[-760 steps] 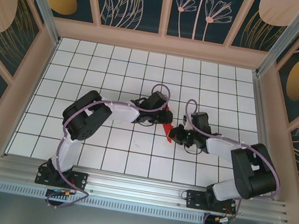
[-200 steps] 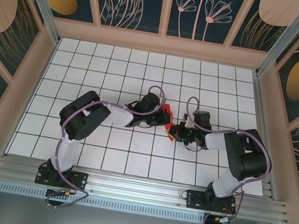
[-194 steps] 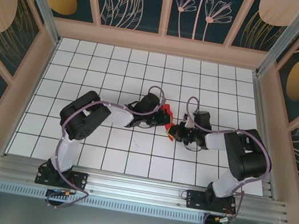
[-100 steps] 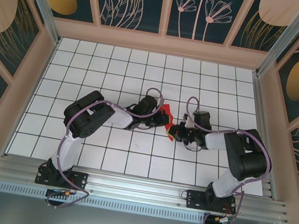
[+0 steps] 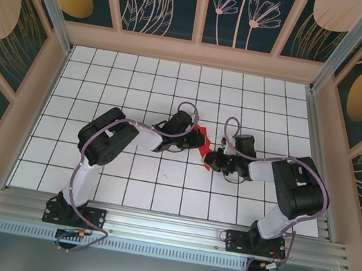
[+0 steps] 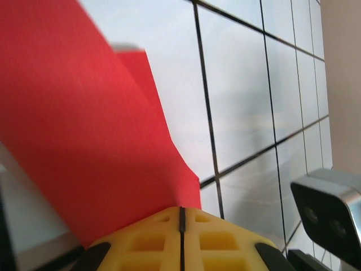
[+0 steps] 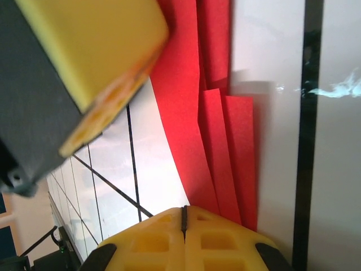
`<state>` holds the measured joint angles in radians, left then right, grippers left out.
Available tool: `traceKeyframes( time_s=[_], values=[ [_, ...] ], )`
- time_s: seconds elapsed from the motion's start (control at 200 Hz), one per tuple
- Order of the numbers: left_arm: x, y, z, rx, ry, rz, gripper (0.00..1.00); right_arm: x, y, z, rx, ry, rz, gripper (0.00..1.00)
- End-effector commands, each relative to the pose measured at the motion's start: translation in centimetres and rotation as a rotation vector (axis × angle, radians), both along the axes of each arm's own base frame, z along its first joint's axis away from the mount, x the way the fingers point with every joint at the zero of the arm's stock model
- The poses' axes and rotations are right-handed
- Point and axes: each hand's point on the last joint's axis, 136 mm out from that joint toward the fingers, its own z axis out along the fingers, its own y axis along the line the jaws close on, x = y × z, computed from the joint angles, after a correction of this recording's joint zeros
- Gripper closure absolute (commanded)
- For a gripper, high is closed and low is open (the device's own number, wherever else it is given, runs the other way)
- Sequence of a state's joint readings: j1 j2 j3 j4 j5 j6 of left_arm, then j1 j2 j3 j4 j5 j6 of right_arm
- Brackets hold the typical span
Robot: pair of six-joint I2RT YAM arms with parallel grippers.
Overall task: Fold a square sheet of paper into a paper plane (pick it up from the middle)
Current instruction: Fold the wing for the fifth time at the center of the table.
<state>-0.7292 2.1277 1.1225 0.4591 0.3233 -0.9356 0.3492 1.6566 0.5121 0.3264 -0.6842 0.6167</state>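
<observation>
The square sheet of paper (image 6: 84,141) is down to a narrow stack of red layers. It sits between my two grippers near the middle of the tiled table (image 5: 174,92). I can't tell if it's touching the tiles or lifted a bit.

Closest to the wrist cams: the left gripper (image 6: 181,210) has its yellow jaws starting to open, with the red edge running right into the tips, so I read that as letting go of the paper. The right gripper (image 7: 184,210) has its jaws together on the layered end.

Further out in the right wrist view, the flaps fan apart a little instead of lying flush.

My guess is this step is tightening a crease. I'd hold the right pinch firm, lay the layers flat on the tiles and line up the edges before pressing, since loose flaps could crease crooked. I wouldn't tug the grippers apart either, because thin paper could tear.
</observation>
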Motion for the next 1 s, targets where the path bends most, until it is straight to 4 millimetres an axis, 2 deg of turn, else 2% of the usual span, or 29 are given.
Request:
traceKeyframes(
  time_s=[0.0,0.31,0.641,0.801,0.996],
  values=[
    [2.5,3.1,-2.5,0.109,-0.014,0.087,0.90,-5.1,-2.9,-4.8,-0.141,0.216,-0.011,1.00],
    [3.8,3.9,-3.1,0.123,-0.014,0.102,0.88,-5.0,-2.9,-4.7,-0.135,0.214,-0.010,1.00],
    [5.6,5.4,-2.5,0.133,-0.049,0.115,0.87,-4.8,-2.7,-4.5,-0.119,0.213,-0.013,1.00],
    [6.0,5.3,-1.8,0.136,-0.074,0.094,0.86,-3.9,-2.1,-3.5,-0.095,0.191,-0.016,1.00],
    [8.0,6.0,0.7,0.183,-0.130,0.086,0.83,-2.3,-1.0,-1.3,-0.064,0.129,0.003,1.00]
  ],
)
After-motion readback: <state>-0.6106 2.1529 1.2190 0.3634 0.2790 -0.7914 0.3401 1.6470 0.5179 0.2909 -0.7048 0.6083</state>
